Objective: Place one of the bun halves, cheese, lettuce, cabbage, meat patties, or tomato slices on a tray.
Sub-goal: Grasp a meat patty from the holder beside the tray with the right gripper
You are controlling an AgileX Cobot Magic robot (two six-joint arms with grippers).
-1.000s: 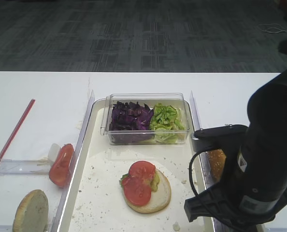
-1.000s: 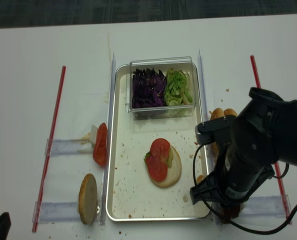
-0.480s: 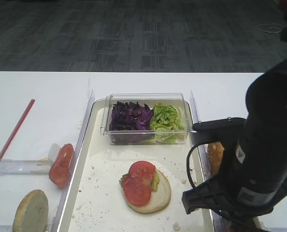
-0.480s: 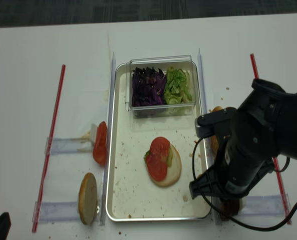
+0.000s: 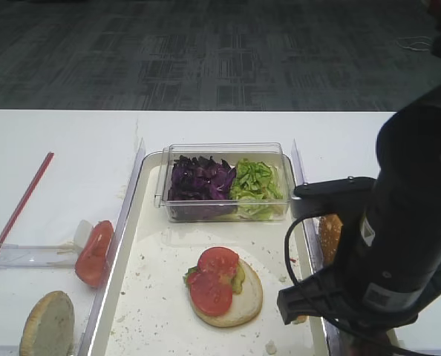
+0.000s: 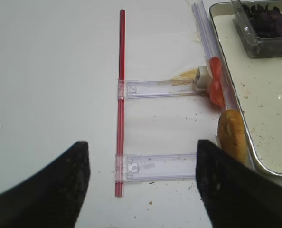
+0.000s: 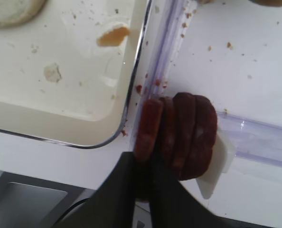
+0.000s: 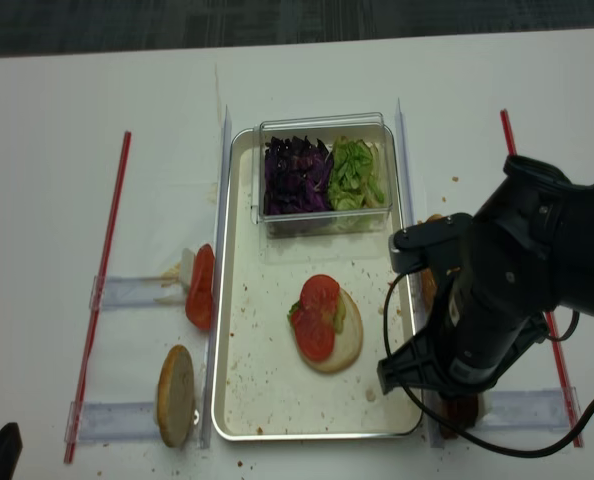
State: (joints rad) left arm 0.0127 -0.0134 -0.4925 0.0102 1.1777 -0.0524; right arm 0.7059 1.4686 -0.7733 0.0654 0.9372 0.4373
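In the right wrist view, several meat patties (image 7: 183, 135) stand on edge just outside the tray (image 7: 60, 99) corner. My right gripper (image 7: 147, 167) is shut on the leftmost patty (image 7: 149, 124). From above, my right arm (image 5: 399, 245) hides that grip. On the tray (image 5: 150, 297) lies a bun half (image 5: 243, 304) topped with tomato slices (image 5: 213, 282). A clear box holds cabbage (image 5: 200, 179) and lettuce (image 5: 254, 182). Left of the tray stand more tomato slices (image 5: 94, 252) and another bun half (image 5: 48, 322). My left gripper (image 6: 141, 183) hangs open over bare table. Cheese is not to be made out.
Clear plastic holders (image 6: 160, 166) and a red strip (image 6: 121, 95) lie left of the tray. Another red strip (image 8: 512, 150) and a bun (image 5: 330, 236) lie on its right. A pale scrap (image 7: 112, 35) and crumbs dot the tray floor.
My right arm has shifted slightly left, toward the tray, with its gripper still shut. Everything else is as before.
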